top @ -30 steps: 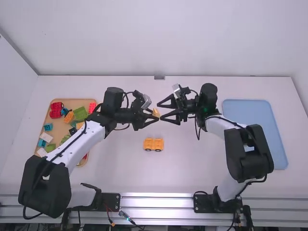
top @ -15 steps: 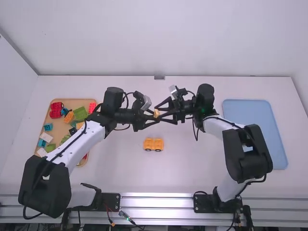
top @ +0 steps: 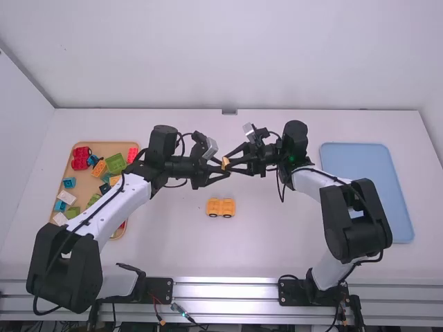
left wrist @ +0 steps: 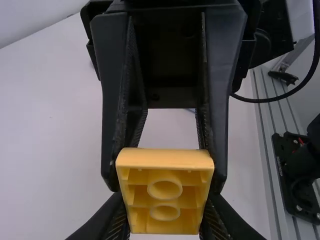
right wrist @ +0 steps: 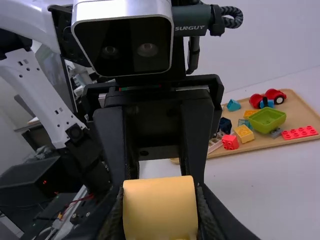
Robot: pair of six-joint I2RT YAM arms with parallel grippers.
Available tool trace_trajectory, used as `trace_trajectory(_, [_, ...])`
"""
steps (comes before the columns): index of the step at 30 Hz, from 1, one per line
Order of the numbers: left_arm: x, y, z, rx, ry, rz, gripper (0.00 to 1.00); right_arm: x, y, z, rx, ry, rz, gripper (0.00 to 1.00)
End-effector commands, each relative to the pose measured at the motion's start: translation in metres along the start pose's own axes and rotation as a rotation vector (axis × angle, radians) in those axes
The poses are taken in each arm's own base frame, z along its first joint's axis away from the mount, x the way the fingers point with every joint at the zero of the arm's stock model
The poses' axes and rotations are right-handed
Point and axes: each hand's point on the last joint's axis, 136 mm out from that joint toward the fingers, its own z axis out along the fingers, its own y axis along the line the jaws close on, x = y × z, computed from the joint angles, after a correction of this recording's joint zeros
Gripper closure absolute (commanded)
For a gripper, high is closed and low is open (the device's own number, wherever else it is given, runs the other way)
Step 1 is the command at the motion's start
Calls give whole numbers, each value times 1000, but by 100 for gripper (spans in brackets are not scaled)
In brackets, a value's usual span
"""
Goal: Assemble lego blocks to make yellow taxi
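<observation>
The left gripper (top: 225, 166) and right gripper (top: 228, 161) meet above the table, both shut on one small yellow block (top: 225, 163). In the left wrist view, the left gripper (left wrist: 164, 220) holds the block (left wrist: 165, 192) from below, its hollow underside with round tubes showing; the right gripper's fingers press its sides from above. The right wrist view has the right gripper (right wrist: 161, 215) at the block's sides, a smooth face (right wrist: 160, 207) toward the camera. A yellow car body (top: 221, 207) with dark wheels stands on the table, nearer the arm bases than the grippers.
A wooden tray (top: 88, 181) of mixed blocks lies at the left, including a red car (right wrist: 274, 96), a green piece (right wrist: 267, 119) and a red plate (right wrist: 299, 132). The left arm passes over its near corner. A blue tray (top: 367, 190) lies at the right, partly behind the right arm.
The right gripper has moved left to the yellow block, its open fingers coming around it and closing on it. The left arm has stayed nearly still; the car body has not moved.
</observation>
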Motion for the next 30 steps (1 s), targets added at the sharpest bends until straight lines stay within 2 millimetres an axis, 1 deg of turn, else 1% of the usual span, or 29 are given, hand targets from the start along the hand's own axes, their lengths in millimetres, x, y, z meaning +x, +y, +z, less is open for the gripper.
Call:
trace_trajectory(1, [3,-3,3,16,2,24,72,-6,-1,1,-8,3,5,75])
trace_trajectory(4, [2,-2,3,15,0,26,66,-5,1,4,-16,5,5,78])
trace_trajectory(5, [2,-2,3,15,-1,28,57,-5,1,5,-18,6,6,78])
trace_trajectory(6, [2,-2,3,15,-1,28,37,-5,1,6,-20,7,5,78])
trace_trajectory(7, [2,-2,3,14,-1,28,32,-5,1,6,-20,7,5,79])
trace_trajectory(8, [3,-2,3,13,0,26,4,-6,0,6,-14,5,4,78])
trace_trajectory(9, [4,-1,3,7,5,22,1,-6,-2,4,1,0,10,79])
trace_trajectory(11, [5,-1,3,5,10,17,1,-9,-9,1,38,-13,37,80])
trace_trajectory(12, [7,1,3,-6,20,7,1,-11,-15,-4,76,-28,58,82])
trace_trajectory(14, [11,6,2,-39,37,-5,1,-13,-21,-9,107,-41,71,83])
trace_trajectory(15, [16,12,2,-76,58,-21,1,-14,-25,-12,131,-50,81,84])
trace_trajectory(17, [36,35,-4,-226,147,-66,1,-16,-41,-27,223,-86,130,86])
trace_trajectory(18, [39,39,-6,-254,163,-76,1,-16,-44,-29,238,-90,137,86])
trace_trajectory(19, [51,55,-14,-369,217,-143,1,-14,-55,-39,302,-110,180,86])
trace_trajectory(20, [59,69,-24,-480,251,-213,1,-10,-66,-49,371,-122,215,85])
trace_trajectory(22, [65,81,-35,-587,282,-269,1,-3,-77,-59,454,-126,262,86])
trace_trajectory(23, [67,86,-40,-627,292,-287,2,2,-84,-64,507,-121,289,86])
trace_trajectory(25, [68,94,-50,-708,309,-314,1,14,-95,-74,620,-96,336,85])
trace_trajectory(26, [67,100,-56,-759,314,-324,1,25,-103,-84,725,-55,385,86])
trace_trajectory(28, [64,105,-64,-814,318,-333,1,39,-108,-94,852,13,445,88])
trace_trajectory(30, [58,112,-73,-878,314,-340,3,53,-108,-104,984,109,515,93])
